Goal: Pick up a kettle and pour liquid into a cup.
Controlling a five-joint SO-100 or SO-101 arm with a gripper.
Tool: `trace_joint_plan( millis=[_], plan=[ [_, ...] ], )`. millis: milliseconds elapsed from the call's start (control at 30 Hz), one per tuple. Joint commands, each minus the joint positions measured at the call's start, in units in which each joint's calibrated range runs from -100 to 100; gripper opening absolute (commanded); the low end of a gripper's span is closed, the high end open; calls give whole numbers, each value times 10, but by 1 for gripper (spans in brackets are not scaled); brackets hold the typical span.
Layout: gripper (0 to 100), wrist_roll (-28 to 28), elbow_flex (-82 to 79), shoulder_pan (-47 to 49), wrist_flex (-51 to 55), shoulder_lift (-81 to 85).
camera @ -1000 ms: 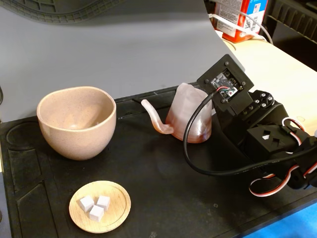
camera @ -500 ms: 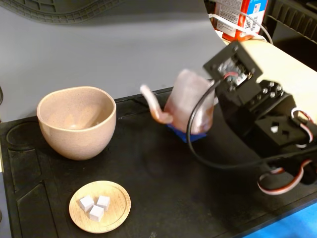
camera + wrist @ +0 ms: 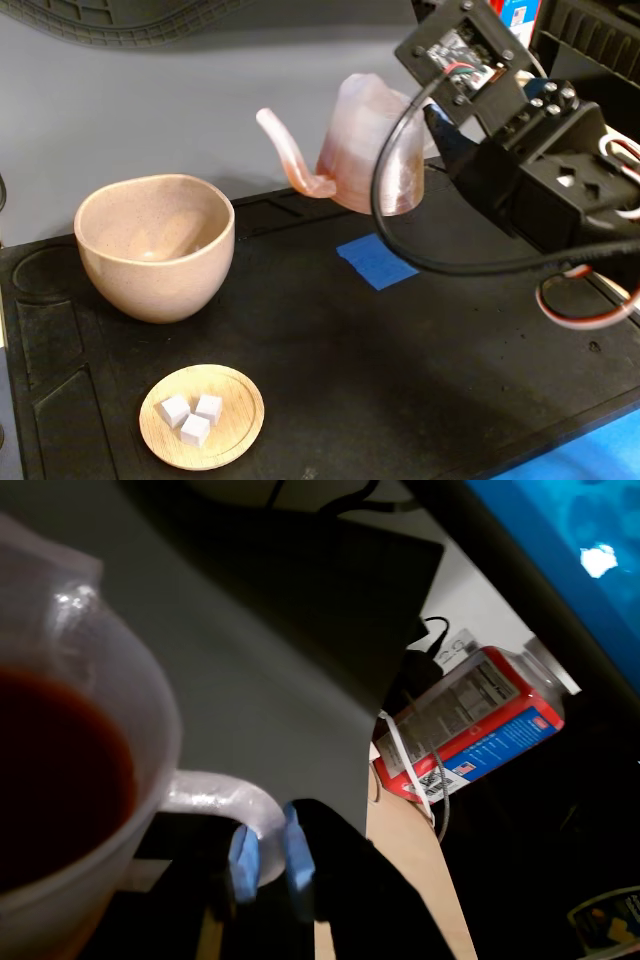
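A: Change since last look?
B: Kettle [image 3: 365,150] now higher off the mat [image 3: 320,350]; blue tape patch [image 3: 377,262] fully uncovered beneath.
A: Its look?
B: Translucent pink, tilted slightly, spout toward the cup [image 3: 155,245]; dark red liquid [image 3: 55,770] inside.
A: Gripper [image 3: 268,852]?
B: Clamped on the kettle's loop handle, kettle hanging left of it in the fixed view.

Fixed view: cup [image 3: 155,246] stands at left on the mat [image 3: 330,400] covering the counter. Wooden dish [image 3: 202,416] lies in front of the cup, three cubes [image 3: 192,416] on it. Kettle [image 3: 365,148] is in the air right of the cup, spout toward the cup. Tape patch [image 3: 376,262] lies on the mat below the kettle. Wrist view: pincer [image 3: 268,855] closed on the kettle's handle; liquid [image 3: 55,770] inside the kettle; bottle [image 3: 470,725] at right.
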State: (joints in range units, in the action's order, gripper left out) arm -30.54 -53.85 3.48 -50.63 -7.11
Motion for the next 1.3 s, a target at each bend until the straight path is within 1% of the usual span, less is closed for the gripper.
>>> trace_joint_plan(
  millis=[0, 67, 233, 333, 367, 500, 600, 733, 833, 933, 967, 1000, 1267],
  plan=[
    [1, 21, 73, 15, 59, 34],
    [1, 23, 94, 21, 88, 34],
    [1, 30, 109, 34, 84, 13],
    [1, 31, 164, 49, 90, -28],
    [1, 47, 169, 46, 90, -32],
    [1, 52, 169, 45, 87, -31],
    [1, 100, 178, 42, 82, -36],
    [1, 134, 211, 42, 90, -37],
    [1, 177, 211, 42, 90, -37],
    [1, 182, 215, 42, 86, -37],
    [1, 209, 215, 42, 87, -37],
    [1, 219, 216, 42, 89, -37],
    [1, 221, 251, 41, 92, -40]
  ],
)
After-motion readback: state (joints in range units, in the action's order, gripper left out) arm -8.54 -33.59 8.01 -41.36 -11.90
